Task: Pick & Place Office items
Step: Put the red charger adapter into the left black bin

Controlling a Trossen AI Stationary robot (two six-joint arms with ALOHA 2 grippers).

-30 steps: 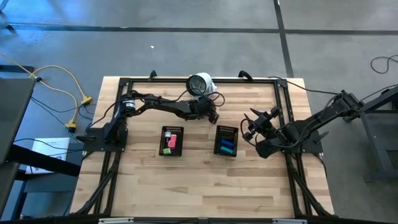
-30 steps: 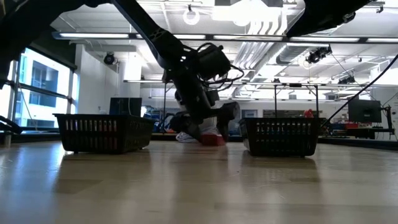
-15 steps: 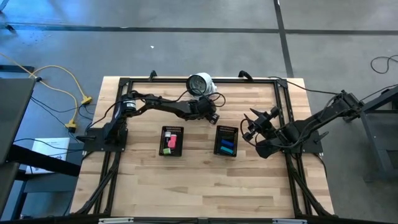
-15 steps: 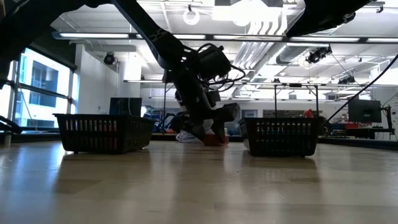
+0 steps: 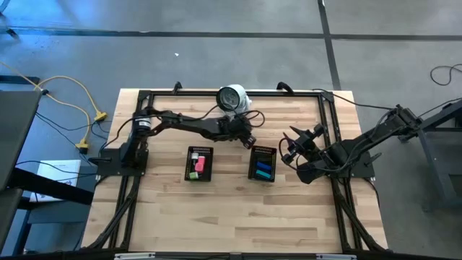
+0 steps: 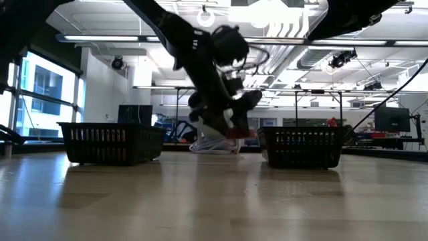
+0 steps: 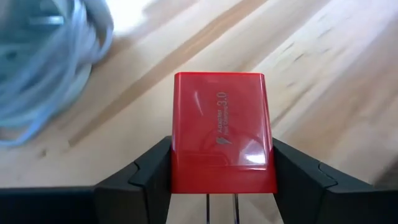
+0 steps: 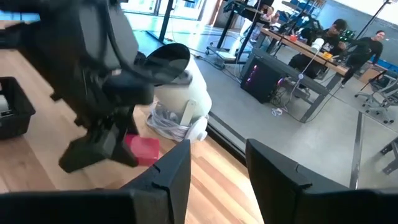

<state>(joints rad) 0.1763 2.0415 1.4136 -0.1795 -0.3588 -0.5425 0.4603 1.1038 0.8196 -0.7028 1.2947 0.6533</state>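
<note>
Red plastic fills my left wrist feed: the left gripper (image 7: 222, 186) has its fingers clamped on both sides of a red block (image 7: 222, 132), lifted clear of the wooden table (image 5: 231, 209), just beside the white round object (image 5: 233, 97). My right gripper (image 5: 291, 148) waits partly open, holding nothing, beside the right-hand tray (image 5: 263, 164).
</note>
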